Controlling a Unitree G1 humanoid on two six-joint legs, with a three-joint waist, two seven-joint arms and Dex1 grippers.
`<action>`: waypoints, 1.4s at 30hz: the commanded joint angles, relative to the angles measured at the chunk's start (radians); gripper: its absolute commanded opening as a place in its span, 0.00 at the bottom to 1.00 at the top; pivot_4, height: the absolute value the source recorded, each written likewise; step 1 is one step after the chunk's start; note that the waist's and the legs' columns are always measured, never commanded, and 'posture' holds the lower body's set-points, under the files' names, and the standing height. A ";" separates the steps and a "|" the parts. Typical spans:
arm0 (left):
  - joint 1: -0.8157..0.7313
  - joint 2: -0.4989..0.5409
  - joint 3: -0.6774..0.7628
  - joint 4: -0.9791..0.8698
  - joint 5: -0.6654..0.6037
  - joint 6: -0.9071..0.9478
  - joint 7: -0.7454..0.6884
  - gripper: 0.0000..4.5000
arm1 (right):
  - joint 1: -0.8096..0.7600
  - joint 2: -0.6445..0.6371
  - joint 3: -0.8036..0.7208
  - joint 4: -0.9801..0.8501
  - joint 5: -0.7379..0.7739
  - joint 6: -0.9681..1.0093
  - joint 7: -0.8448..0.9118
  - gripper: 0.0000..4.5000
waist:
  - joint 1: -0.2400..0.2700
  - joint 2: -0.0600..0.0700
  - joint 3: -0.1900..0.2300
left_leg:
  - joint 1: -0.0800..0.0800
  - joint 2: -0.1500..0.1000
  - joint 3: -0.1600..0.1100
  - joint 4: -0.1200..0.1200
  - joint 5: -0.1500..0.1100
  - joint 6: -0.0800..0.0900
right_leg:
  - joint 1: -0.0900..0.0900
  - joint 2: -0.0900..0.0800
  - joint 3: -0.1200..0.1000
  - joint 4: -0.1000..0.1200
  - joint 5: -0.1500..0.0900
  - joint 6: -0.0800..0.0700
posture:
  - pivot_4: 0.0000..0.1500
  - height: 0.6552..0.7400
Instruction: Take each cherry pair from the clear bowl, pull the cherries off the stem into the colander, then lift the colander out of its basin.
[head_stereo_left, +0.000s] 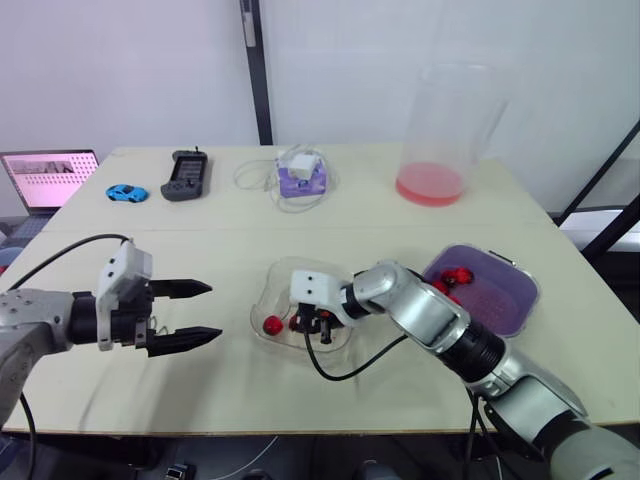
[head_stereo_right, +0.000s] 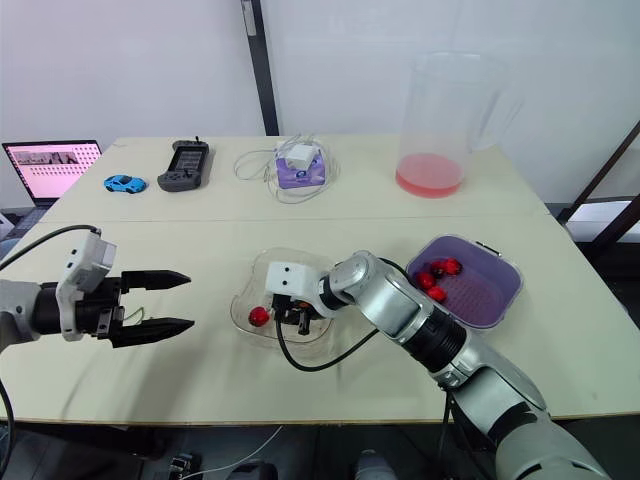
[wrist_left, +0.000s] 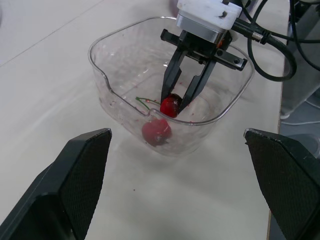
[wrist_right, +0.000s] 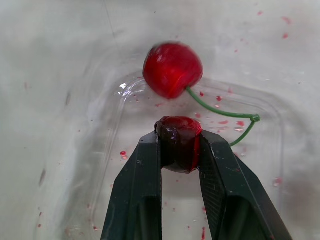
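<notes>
From the head camera I see my right gripper (head_stereo_left: 318, 328) reaching down into the clear bowl (head_stereo_left: 270, 275) at the middle of the desk (head_stereo_left: 150, 230). My left gripper (head_stereo_left: 214, 311) hovers near the bowl's left rim, jaws wide open, with bare desk around it. The colander (head_stereo_left: 505, 300) sits by the right edge and holds a few cherries (head_stereo_left: 455, 274). In the left wrist view, the right jaws stand clear of the bowl's walls. In the right wrist view, they pinch the dark cherry (wrist_right: 179, 142) of the cherry pair. Its stem (wrist_right: 220, 111) curves to the second cherry (wrist_right: 172, 69), which lies on the bowl's floor.
</notes>
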 joint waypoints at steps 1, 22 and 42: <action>-0.039 -0.016 0.009 -0.007 -0.031 0.007 0.017 1.00 | -0.033 -0.042 -0.071 -0.098 -0.026 -0.140 0.016 0.14 | 0.002 0.000 0.000 | 0.000 0.000 0.000 0.000 0.000 0.000 | 0.000 0.000 0.000 0.000 0.000 0.000 | 1.00 0.92; -0.540 -0.419 -0.119 0.161 -0.128 0.199 0.443 1.00 | 0.097 -0.136 -0.205 -0.099 -0.556 -0.773 -0.379 0.14 | 0.005 -0.001 -0.001 | 0.000 -0.001 0.000 0.002 0.003 -0.005 | 0.001 -0.001 0.000 0.001 0.000 0.000 | 1.00 0.92; -0.633 -0.689 -0.217 0.234 0.032 0.069 0.619 0.94 | 0.182 -0.050 -0.248 -0.264 -0.759 -0.656 -0.366 0.14 | 0.012 -0.002 -0.001 | 0.000 -0.001 0.000 0.002 0.004 -0.007 | 0.001 -0.001 0.000 0.001 0.000 0.000 | 1.00 0.92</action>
